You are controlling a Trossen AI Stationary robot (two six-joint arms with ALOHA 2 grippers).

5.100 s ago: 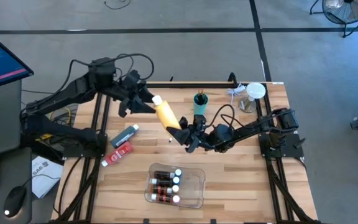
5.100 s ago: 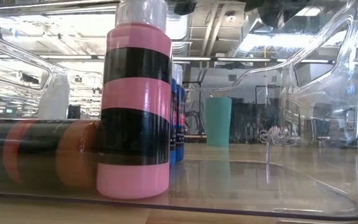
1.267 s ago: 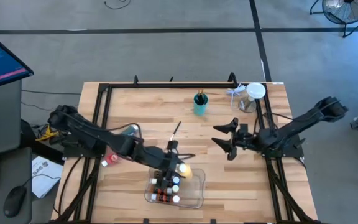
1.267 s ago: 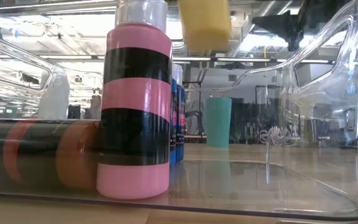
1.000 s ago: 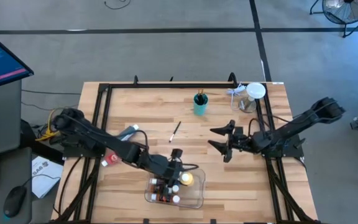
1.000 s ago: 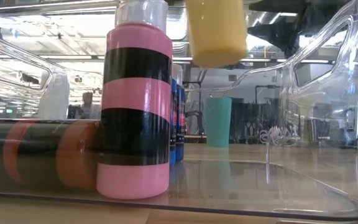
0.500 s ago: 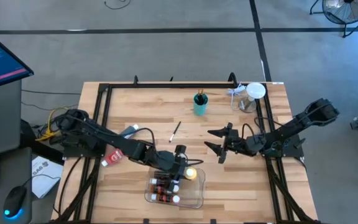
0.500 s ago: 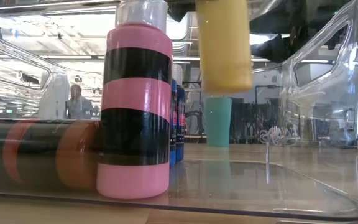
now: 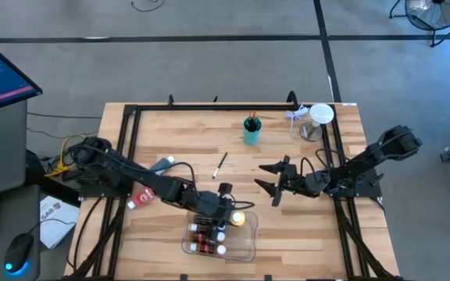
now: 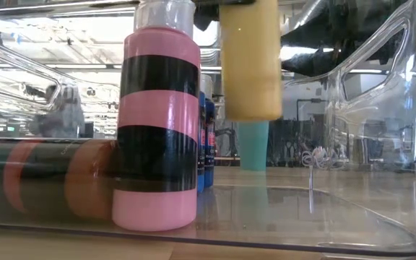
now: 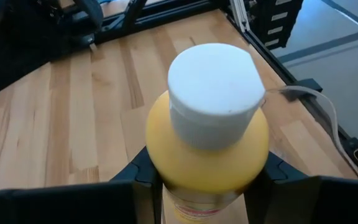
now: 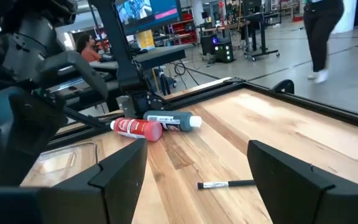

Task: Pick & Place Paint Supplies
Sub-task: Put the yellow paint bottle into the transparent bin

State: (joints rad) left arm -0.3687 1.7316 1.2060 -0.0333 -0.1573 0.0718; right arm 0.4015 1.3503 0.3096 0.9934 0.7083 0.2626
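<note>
A yellow bottle (image 9: 239, 218) with a white cap (image 11: 212, 86) hangs upright over the clear tray (image 9: 250, 236), held by my left gripper (image 9: 228, 212). In the low view the yellow bottle (image 10: 251, 65) is inside the tray's walls (image 10: 381, 87), above its floor. Several small white-capped bottles (image 9: 208, 232) sit in the tray's left half, one pink and black (image 10: 157, 123). My right gripper (image 9: 270, 182) hovers open over the table, right of the tray. A red tube (image 9: 143, 197), a grey tube (image 9: 162, 166) and a brush (image 9: 220, 165) lie on the table. My left gripper pinches the yellow bottle's body just below its shoulder (image 11: 166, 175) between its two fingers (image 11: 143, 173), one on each side. The fingers come from the table's left, slanting down. The bottle stays upright, cap up, clear of the tray floor.
A teal cup (image 9: 251, 131) with brushes stands at the far middle, and a clear jar (image 9: 316, 123) at the far right corner. A black frame runs along the table's edges. Bare wood lies between the tray and my right gripper.
My left gripper has come down with the yellow bottle, which now hangs lower between the tray walls, still upright. My right gripper has sunk and drifted toward the table's right, opening wider.
</note>
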